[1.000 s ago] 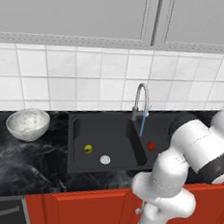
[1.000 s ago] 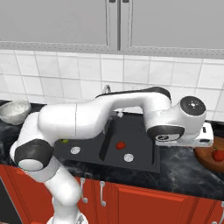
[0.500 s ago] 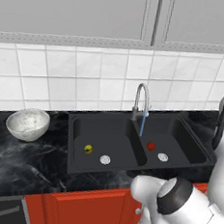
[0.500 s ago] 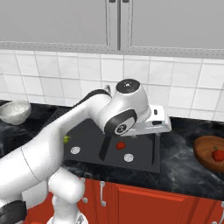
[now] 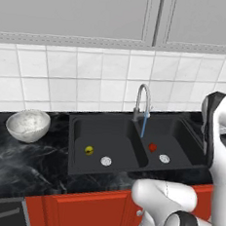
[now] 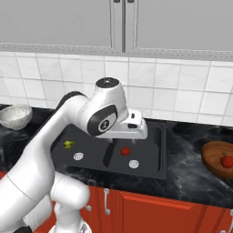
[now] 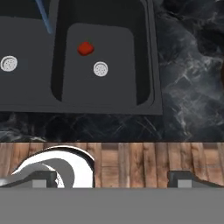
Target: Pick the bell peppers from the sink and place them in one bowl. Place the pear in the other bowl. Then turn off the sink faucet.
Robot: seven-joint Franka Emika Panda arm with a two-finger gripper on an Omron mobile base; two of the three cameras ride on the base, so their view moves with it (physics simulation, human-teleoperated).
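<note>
The black double-basin sink (image 5: 110, 169) (image 6: 150, 172) (image 7: 151, 83) holds one red bell pepper (image 5: 152, 147) (image 6: 125, 151) (image 7: 85, 48) in its right basin, next to the drain disc (image 7: 100, 68). The yellow-green pear (image 5: 89, 150) (image 6: 68, 144) lies in the left basin. A second red bell pepper (image 6: 226, 160) sits in a wooden bowl (image 6: 213, 157) on the counter at the right. The white speckled bowl (image 5: 28, 125) (image 6: 16, 116) stands far left. A blue stream runs from the faucet (image 5: 143, 100). My gripper (image 7: 111, 179) is open and holds nothing, high above the sink's front edge.
Black marble counter (image 5: 26, 165) (image 7: 188, 65) flanks the sink on both sides. Red cabinet fronts (image 6: 150, 209) run below it, with white tiles and grey wall cabinets behind. My white arm (image 6: 104, 113) arches over the sink's middle.
The arm has swung left from beside the wooden bowl back over the sink. The jaws stayed open. The fruits and bowls have not moved.
</note>
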